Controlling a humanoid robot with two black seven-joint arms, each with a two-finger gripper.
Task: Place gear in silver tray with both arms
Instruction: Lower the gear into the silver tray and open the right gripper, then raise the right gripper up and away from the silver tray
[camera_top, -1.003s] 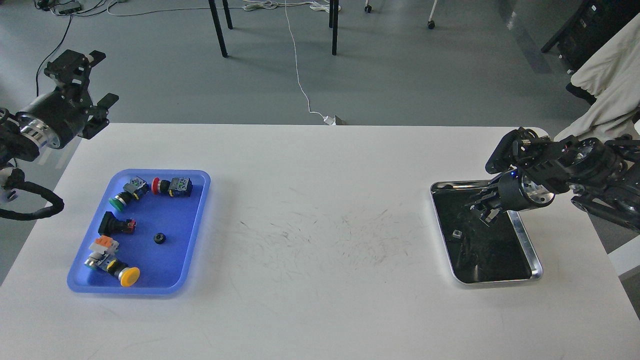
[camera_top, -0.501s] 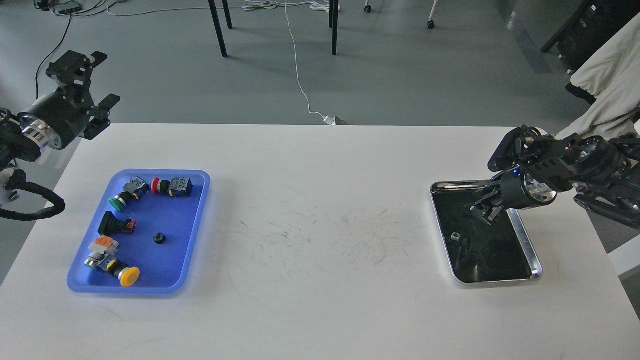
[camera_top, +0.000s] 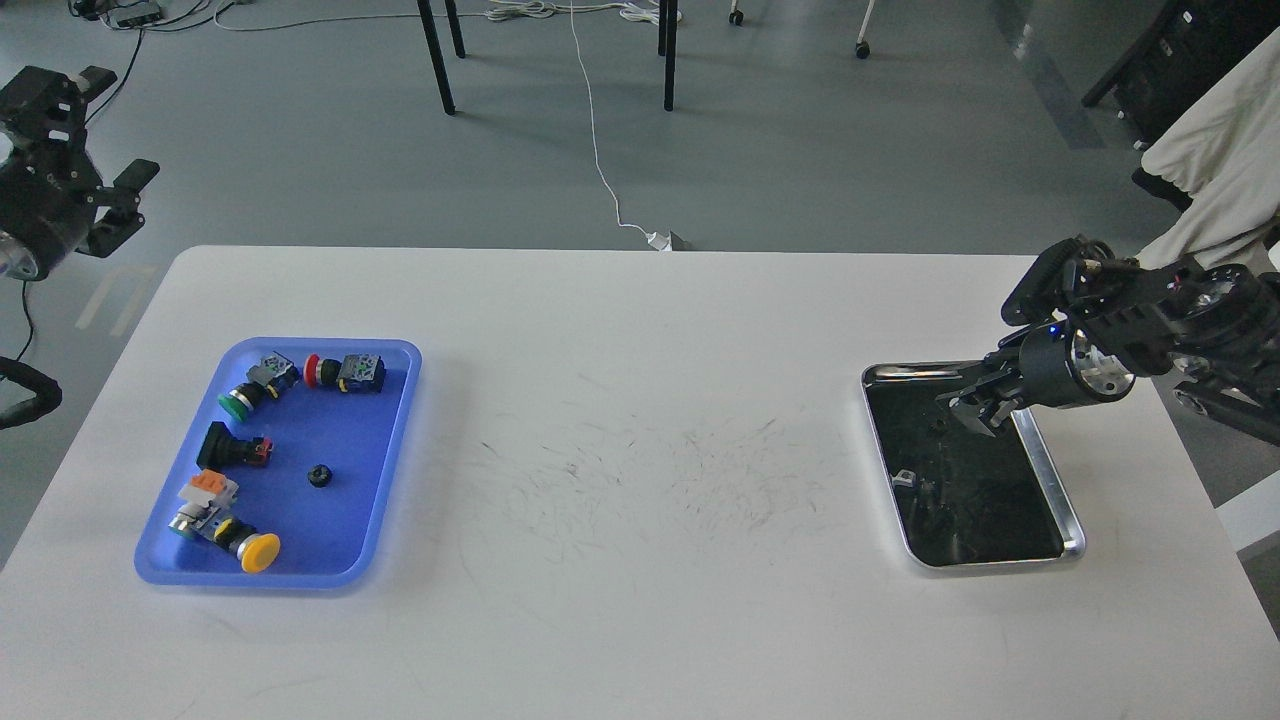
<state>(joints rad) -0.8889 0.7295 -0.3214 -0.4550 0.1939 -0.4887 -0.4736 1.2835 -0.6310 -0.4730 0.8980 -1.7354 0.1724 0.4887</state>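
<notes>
A small black gear lies in the blue plastic tray on the left of the white table. The silver tray sits on the right, with a dark reflective bottom showing a small pale glint. My right gripper hovers over the silver tray's far right corner, pointing left; it is small and dark, so I cannot tell how its fingers stand. My left gripper is open and empty, raised beyond the table's far left corner, well away from the blue tray.
The blue tray also holds several push-button switches: green, red, black and yellow. Scuffed bare tabletop lies between the trays. Chair legs and cables are on the floor behind.
My left arm has pulled back to the left and up, off the table corner. My right gripper has risen slightly, still over the same part of the silver tray.
</notes>
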